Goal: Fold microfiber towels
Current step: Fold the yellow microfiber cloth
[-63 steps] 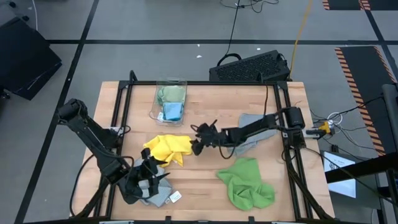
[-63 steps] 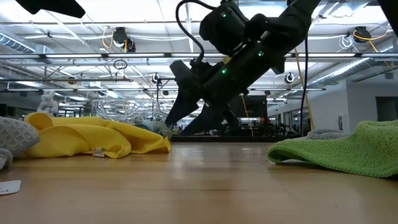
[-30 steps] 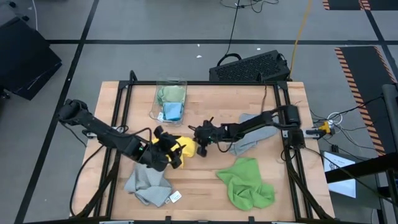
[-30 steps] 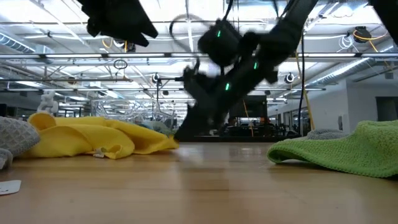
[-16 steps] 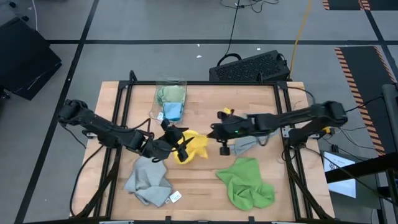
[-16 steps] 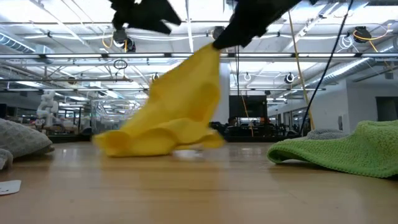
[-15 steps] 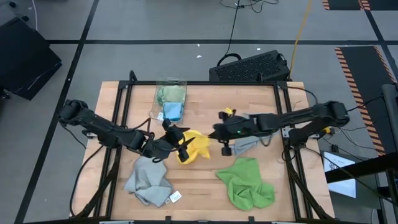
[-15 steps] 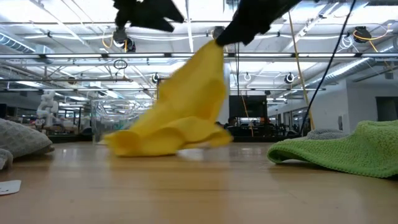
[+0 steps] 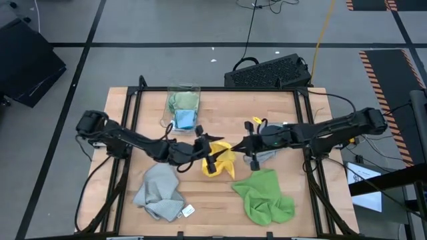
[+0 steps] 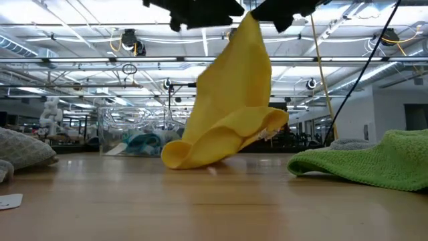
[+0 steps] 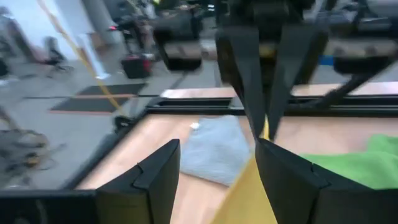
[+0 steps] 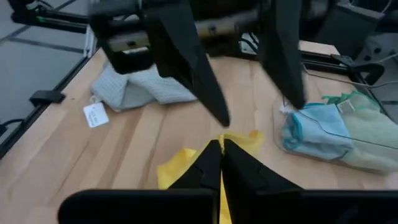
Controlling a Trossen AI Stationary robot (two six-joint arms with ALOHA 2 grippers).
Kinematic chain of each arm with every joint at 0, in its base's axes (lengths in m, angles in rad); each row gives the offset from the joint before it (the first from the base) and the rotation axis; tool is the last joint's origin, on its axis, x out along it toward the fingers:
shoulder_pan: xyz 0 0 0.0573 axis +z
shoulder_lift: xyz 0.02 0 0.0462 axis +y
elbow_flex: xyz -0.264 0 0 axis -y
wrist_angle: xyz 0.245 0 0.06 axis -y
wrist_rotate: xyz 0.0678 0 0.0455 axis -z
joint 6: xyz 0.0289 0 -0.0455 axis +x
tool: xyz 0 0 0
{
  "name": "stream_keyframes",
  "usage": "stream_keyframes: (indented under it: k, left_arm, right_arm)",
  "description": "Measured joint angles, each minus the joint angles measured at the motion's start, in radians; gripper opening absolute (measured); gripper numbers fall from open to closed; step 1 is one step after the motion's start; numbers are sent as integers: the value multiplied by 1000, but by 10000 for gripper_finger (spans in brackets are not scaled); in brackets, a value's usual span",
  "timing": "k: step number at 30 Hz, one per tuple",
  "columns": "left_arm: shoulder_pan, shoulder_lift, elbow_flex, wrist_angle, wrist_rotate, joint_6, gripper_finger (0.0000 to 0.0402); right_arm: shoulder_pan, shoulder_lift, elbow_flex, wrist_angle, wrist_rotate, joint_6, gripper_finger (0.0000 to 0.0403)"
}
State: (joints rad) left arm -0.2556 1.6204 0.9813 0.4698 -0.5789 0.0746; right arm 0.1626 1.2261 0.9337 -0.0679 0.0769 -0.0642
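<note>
Low view: soft yellow towel (image 10: 231, 100) hangs cone-shaped from the pinching right claw (image 12: 221, 146); left claw (image 11: 217, 171) gapes.

Grey floor (image 9: 167, 27), ceiling lights (image 10: 67, 41) overhead

Six microfiber towels show: one yellow towel (image 9: 220, 160), one bright green towel (image 9: 265, 197), two grey towels (image 9: 159, 193). One light blue towel (image 9: 185, 120) and one pale green towel (image 9: 182, 101) share one clear bin (image 9: 167, 107).
</note>
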Motion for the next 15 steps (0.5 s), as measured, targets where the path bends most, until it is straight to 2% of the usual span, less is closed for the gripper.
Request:
stream_keyframes:
  k: [2,4,15]
  left_arm:
    - [17,13,0,-31,59,-35,212]
    - [29,32,0,-60,63,-79,212]
    - [48,33,0,-418,-57,-292,211]
  right_arm:
    - [9,-31,0,-33,0,-13,0]
    - [13,-63,0,-96,0,-16,0]
    - [12,-228,0,-199,83,-34,0]
